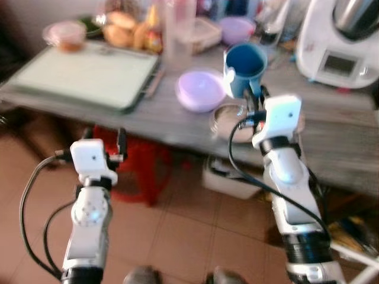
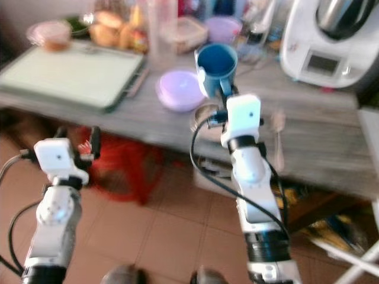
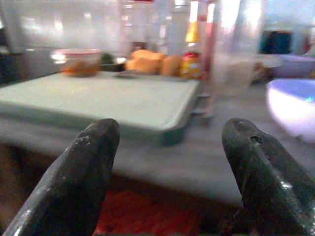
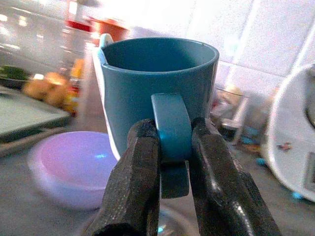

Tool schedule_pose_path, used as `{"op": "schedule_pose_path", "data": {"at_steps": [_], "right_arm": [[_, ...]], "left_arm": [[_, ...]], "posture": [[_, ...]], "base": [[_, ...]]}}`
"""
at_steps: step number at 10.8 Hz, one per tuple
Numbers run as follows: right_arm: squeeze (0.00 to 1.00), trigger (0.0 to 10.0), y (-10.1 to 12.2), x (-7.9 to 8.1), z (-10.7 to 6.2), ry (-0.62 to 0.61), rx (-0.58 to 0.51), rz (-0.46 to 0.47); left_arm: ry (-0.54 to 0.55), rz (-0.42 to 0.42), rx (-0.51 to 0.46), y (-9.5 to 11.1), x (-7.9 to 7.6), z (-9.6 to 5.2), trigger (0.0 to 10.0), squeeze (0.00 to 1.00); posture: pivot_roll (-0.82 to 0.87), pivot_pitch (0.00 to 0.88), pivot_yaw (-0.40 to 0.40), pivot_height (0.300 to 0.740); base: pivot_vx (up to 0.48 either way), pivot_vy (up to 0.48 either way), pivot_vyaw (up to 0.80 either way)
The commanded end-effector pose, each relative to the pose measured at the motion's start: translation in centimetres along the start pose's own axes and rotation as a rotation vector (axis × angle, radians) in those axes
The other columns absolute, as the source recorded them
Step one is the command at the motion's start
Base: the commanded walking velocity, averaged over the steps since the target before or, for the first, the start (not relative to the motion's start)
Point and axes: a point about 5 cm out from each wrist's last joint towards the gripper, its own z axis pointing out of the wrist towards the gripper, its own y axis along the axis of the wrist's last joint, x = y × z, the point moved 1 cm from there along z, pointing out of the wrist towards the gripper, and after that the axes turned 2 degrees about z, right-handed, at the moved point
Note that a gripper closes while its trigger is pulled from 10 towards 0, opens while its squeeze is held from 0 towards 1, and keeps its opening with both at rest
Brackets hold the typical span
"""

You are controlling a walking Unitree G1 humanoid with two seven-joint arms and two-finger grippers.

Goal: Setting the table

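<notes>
One blue mug [image 1: 245,66] stands out, one lilac bowl [image 1: 200,90] on the grey table [image 1: 343,139], one pale green tray [image 1: 83,74], one white kitchen machine [image 1: 337,41], and one spoon [image 2: 277,139]. One lidded tub [image 1: 66,34] sits at the back, plus one red stool [image 1: 139,165] under the table. Two grippers: left gripper [image 3: 167,162], right gripper [image 4: 172,162]. Rear clutter is too blurred to count.

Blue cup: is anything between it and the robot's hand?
No. The right hand is already shut on the blue cup by its handle, so nothing sits between them. A purple bowl sits beside the cup on the grey table.
</notes>
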Motion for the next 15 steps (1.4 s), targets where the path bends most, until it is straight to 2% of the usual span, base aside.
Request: {"op": "schedule_pose_path", "data": {"at_steps": [1,2,5,7,9,11,12,13,15], "right_arm": [[0.0,10.0,0.4,-1.1,0.1,-0.043,-0.02,-0.018],[0.0,10.0,0.3,-1.2,0.2,-0.053,-0.009,-0.027],[0.0,10.0,0.4,-1.9,0.5,-0.103,-0.023,-0.036],[0.0,10.0,0.0,-1.8,1.0,-0.089,-0.007,0.003],[0.0,10.0,-0.8,-3.2,1.4,-0.099,0.04,-0.012],[0.0,10.0,-1.6,-4.0,2.0,-0.074,0.105,0.133],[0.0,10.0,-1.8,-3.8,2.5,-0.006,0.11,0.116],[0.0,10.0,-2.0,-3.4,2.9,0.027,0.126,0.171],[0.0,10.0,-1.5,-1.8,3.6,0.156,0.112,0.195]], "left_arm": [[-0.043,-0.022,-0.007,0.2,-1.1,-0.2,10.0,0.0],[-0.048,-0.029,-0.004,0.2,-1.2,-0.4,10.0,0.0],[-0.057,-0.059,-0.014,0.9,-1.0,-0.8,10.0,0.0],[-0.049,-0.052,-0.012,0.9,-0.9,-1.0,10.0,0.0],[-0.042,-0.103,0.03,1.1,-0.9,-1.9,10.0,0.0],[-0.052,-0.093,0.061,1.0,-0.7,-3.0,10.0,0.0],[-0.051,-0.086,0.086,1.0,-0.1,-3.5,10.0,0.0],[-0.048,-0.076,0.095,1.1,0.2,-3.8,10.0,0.0],[-0.039,-0.062,0.108,1.3,0.5,-4.3,10.0,0.0]], "posture": [[-0.02,0.076,-0.036,0.74],[-0.02,0.079,-0.035,0.74],[0.0,0.089,-0.037,0.74],[0.0,0.099,-0.039,0.74],[0.02,0.132,-0.036,0.74],[0.04,0.17,-0.028,0.74],[0.05,0.187,-0.023,0.74],[0.06,0.197,-0.021,0.74],[0.07,0.213,-0.027,0.74]], "base": [[0.379,0.0,0.0],[0.0,0.0,0.0],[0.0,0.0,-0.79],[0.0,0.0,0.0],[0.0,0.0,0.0],[0.0,0.0,0.0],[0.0,0.0,0.0],[0.0,0.0,0.0],[0.0,0.0,0.0]]}}
